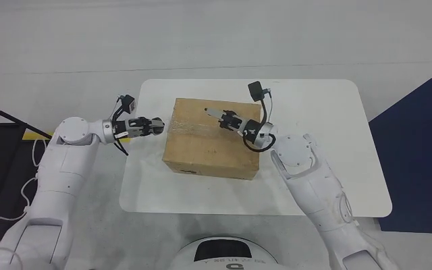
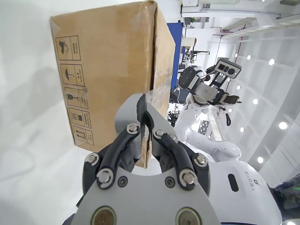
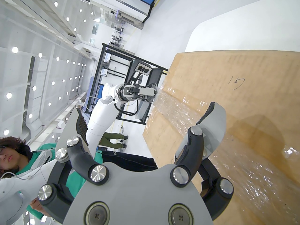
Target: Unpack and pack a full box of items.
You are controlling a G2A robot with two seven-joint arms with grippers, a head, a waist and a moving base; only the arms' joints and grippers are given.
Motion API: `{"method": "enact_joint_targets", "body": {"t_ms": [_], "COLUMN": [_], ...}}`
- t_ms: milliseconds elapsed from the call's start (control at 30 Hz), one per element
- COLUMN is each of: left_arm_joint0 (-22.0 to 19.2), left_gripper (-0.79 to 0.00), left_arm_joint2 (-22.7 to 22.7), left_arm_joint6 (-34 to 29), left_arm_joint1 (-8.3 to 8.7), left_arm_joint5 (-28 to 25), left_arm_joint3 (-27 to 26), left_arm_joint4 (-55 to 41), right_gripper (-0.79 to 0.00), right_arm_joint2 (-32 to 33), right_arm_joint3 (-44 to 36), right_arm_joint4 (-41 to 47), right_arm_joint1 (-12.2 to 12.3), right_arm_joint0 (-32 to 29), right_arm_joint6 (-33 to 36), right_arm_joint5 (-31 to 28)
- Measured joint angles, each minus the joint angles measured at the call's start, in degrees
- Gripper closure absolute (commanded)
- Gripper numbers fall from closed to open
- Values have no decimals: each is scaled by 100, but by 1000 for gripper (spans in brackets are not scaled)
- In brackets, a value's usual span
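Note:
A shut cardboard box (image 1: 209,145) (image 2: 105,59) (image 3: 234,94) stands in the middle of the white table (image 1: 324,135). Clear tape (image 3: 178,108) runs along its top seam. My left gripper (image 1: 159,125) (image 2: 142,104) is at the box's left top edge, shut on the tape's end there; the right wrist view shows it at that same end (image 3: 153,92). My right gripper (image 1: 219,116) (image 3: 146,115) hovers open just above the box top near the seam, one finger (image 3: 214,111) over the cardboard, nothing between the fingers. The box's contents are hidden.
The table has bare room to the right of the box and in front of it (image 1: 202,196). A dark blue panel (image 1: 405,121) stands off the table's right side. Printed handling marks (image 2: 72,90) cover the box's side face.

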Motion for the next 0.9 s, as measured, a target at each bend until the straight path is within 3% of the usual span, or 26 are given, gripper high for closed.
{"method": "enact_joint_targets", "body": {"t_ms": [567,633,733,900], "left_arm_joint0": [-283,-318,-377,-463], "left_gripper": [-55,-92,-268,-376], "left_arm_joint2": [439,488,553,639], "left_arm_joint6": [124,143,159,222], "left_arm_joint1": [-92,-107,-127,-148], "left_arm_joint5": [25,19,3,16], "left_arm_joint3": [387,453,573,780], "left_arm_joint4": [218,232,240,316], "right_gripper": [-785,-785,-785,-785], "right_arm_joint2": [86,86,85,81], "right_arm_joint3": [-18,-20,-25,-31], "right_arm_joint4": [113,124,131,134], "right_arm_joint1": [47,50,57,67], "right_arm_joint0": [-27,-23,-13,5], "right_arm_joint6": [36,40,56,66], "right_arm_joint5": [-86,-90,-86,-78]}}
